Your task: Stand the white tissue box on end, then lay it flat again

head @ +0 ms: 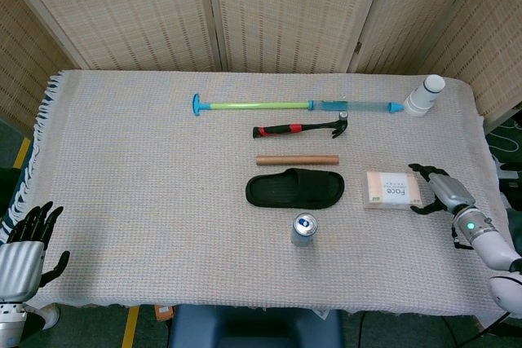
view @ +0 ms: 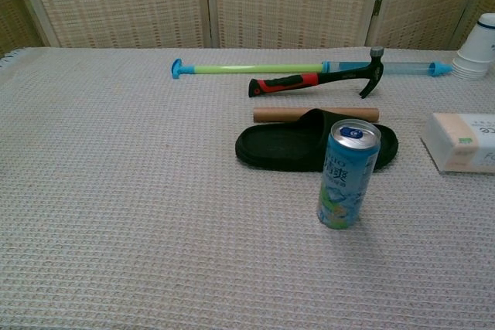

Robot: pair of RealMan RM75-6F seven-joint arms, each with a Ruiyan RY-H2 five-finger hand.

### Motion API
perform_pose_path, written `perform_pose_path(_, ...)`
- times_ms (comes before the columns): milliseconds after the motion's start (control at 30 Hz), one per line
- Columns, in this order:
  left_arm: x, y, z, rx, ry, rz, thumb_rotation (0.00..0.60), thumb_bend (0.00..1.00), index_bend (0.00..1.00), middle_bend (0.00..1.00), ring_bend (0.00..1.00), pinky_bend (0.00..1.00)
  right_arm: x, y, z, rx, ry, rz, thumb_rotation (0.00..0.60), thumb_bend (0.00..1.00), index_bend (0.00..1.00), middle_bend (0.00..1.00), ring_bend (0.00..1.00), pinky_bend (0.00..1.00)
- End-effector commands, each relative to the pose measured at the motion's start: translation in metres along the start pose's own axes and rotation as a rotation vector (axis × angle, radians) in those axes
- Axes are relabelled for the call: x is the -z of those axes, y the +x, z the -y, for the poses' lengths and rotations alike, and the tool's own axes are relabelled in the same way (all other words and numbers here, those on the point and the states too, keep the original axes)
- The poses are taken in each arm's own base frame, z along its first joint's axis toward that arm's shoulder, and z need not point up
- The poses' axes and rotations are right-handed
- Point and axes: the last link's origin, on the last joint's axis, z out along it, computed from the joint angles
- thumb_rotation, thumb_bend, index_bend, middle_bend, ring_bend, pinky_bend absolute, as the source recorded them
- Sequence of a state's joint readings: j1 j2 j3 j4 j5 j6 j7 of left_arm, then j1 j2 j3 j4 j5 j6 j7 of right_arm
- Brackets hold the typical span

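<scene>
The white tissue box (head: 393,190) lies flat on the cloth, right of the black slipper; in the chest view the tissue box (view: 464,141) shows at the right edge with its top face up. My right hand (head: 442,191) is at the box's right end, with its fingers (head: 418,169) bracketing the far and near corners and letting go of it. My left hand (head: 26,248) hangs off the table's front left corner, fingers spread and holding nothing. Neither hand appears in the chest view.
A black slipper (head: 295,188) and a drink can (head: 303,229) sit left of the box. Behind them lie a cardboard tube (head: 297,160), a hammer (head: 302,129) and a green-blue stick (head: 298,105). White cups (head: 425,95) stand far right.
</scene>
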State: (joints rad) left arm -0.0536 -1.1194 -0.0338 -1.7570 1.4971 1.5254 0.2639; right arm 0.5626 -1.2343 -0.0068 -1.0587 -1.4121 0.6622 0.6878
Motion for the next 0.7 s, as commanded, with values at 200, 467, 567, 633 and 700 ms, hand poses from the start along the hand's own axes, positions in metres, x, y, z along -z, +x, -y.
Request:
perform_pose_path(200, 0.000, 0.001, 0.002, 0.009, 0.005, -0.002, 0.600, 0.34, 0.10, 0.00, 0.00, 0.15, 0.051, 0.025, 0.014, -0.034, 0.083, -0.080, 0.600, 0.15, 0.00, 0.03, 0.00, 0.00)
perform_pose_path(467, -0.001, 0.000, 0.002, 0.015, 0.001, 0.005, 0.600, 0.34, 0.10, 0.00, 0.00, 0.15, 0.147, 0.011, 0.033, 0.078, 0.125, -0.332, 0.600, 0.14, 0.00, 0.03, 0.00, 0.00)
perform_pose_path(567, -0.001, 0.000, 0.002, 0.016, 0.000, 0.004, 0.600, 0.34, 0.10, 0.00, 0.00, 0.15, 0.165, -0.004, 0.034, 0.134, 0.096, -0.368, 0.600, 0.14, 0.00, 0.03, 0.00, 0.00)
perform_pose_path(633, -0.001, 0.000, 0.002, 0.016, -0.001, 0.005, 0.600, 0.34, 0.10, 0.00, 0.00, 0.15, 0.174, -0.016, 0.033, 0.165, 0.066, -0.385, 0.600, 0.14, 0.00, 0.03, 0.00, 0.00)
perform_pose_path(700, -0.002, -0.001, 0.002, 0.015, 0.000, 0.009, 0.600, 0.34, 0.10, 0.00, 0.00, 0.15, 0.182, -0.025, 0.031, 0.182, 0.039, -0.397, 0.600, 0.14, 0.00, 0.03, 0.00, 0.00)
